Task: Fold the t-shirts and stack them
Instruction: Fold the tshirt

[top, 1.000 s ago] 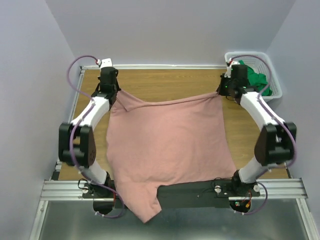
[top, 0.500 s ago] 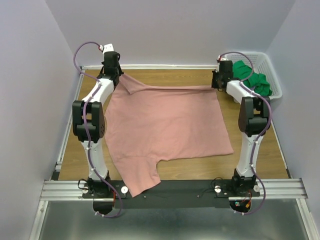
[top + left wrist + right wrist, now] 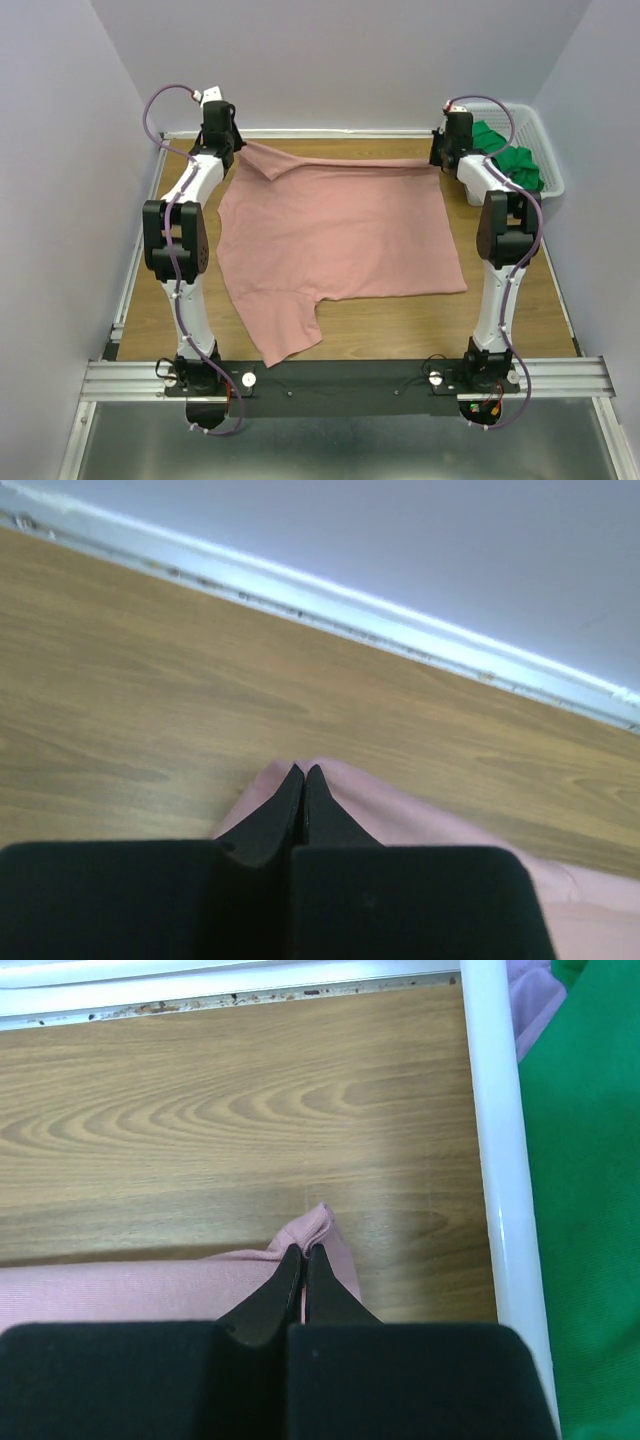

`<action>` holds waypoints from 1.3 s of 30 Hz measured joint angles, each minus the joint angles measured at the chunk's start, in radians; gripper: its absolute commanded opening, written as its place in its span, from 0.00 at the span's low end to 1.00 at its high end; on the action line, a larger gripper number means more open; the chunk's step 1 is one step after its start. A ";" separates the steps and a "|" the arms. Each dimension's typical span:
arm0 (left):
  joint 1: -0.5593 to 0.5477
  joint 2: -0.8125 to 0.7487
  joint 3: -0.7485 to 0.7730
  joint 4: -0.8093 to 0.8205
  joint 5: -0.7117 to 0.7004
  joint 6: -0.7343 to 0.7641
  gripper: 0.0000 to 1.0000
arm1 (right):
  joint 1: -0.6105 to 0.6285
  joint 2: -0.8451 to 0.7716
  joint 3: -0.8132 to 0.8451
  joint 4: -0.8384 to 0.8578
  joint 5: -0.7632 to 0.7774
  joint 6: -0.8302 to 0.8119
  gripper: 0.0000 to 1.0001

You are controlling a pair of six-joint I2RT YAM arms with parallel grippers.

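The left end effector [image 3: 304, 772] and right end effector [image 3: 304, 1250] each pinch a far corner of the pink t-shirt [image 3: 340, 235]. It lies spread out on the worktop [image 3: 400, 325].

tee [image 3: 340, 235] flat mid table [image 3: 400, 322], basket [image 3: 505, 105] far-right w/ 2nd tee [image 3: 515, 160]

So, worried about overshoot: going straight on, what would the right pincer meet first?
Past the pink t-shirt corner the right pincer holds, bare tabletop, then probably the white strip at the far edge.
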 measured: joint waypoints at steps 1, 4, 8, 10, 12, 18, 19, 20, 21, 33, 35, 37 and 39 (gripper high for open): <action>0.001 -0.002 -0.014 0.001 0.002 -0.004 0.00 | 0.000 0.000 0.000 0.000 -0.001 0.001 0.01; 0.006 -0.011 -0.084 -0.010 0.012 -0.026 0.00 | 0.000 0.000 0.000 0.001 -0.002 0.003 0.01; 0.016 -0.035 -0.146 -0.031 0.035 -0.059 0.00 | 0.000 -0.003 -0.003 0.001 -0.002 0.018 0.01; 0.021 -0.059 -0.172 -0.045 0.045 -0.074 0.00 | 0.000 -0.014 -0.025 -0.003 -0.002 0.030 0.01; 0.027 -0.097 -0.188 -0.067 0.055 -0.091 0.00 | 0.000 -0.031 -0.036 -0.005 -0.002 0.035 0.01; 0.033 -0.229 -0.206 -0.108 0.084 -0.160 0.00 | 0.000 -0.079 -0.060 -0.015 -0.002 0.052 0.01; 0.033 -0.251 -0.216 -0.111 0.090 -0.172 0.00 | 0.000 -0.086 -0.064 -0.016 -0.002 0.053 0.01; 0.033 -0.277 -0.233 -0.113 0.100 -0.185 0.00 | 0.000 -0.098 -0.067 -0.018 -0.002 0.053 0.01; 0.033 -0.301 -0.256 -0.112 0.105 -0.197 0.00 | 0.000 -0.108 -0.071 -0.021 -0.002 0.053 0.01; 0.034 -0.416 -0.560 -0.106 0.172 -0.321 0.00 | 0.000 -0.167 -0.196 -0.024 -0.003 0.069 0.01; 0.034 -0.431 -0.592 -0.106 0.185 -0.336 0.00 | 0.000 -0.167 -0.213 -0.028 -0.003 0.077 0.01; 0.034 -0.458 -0.621 -0.108 0.195 -0.353 0.00 | -0.001 -0.167 -0.219 -0.031 -0.002 0.080 0.01; 0.034 -0.502 -0.642 -0.109 0.204 -0.373 0.00 | -0.004 -0.167 -0.219 -0.031 -0.002 0.082 0.00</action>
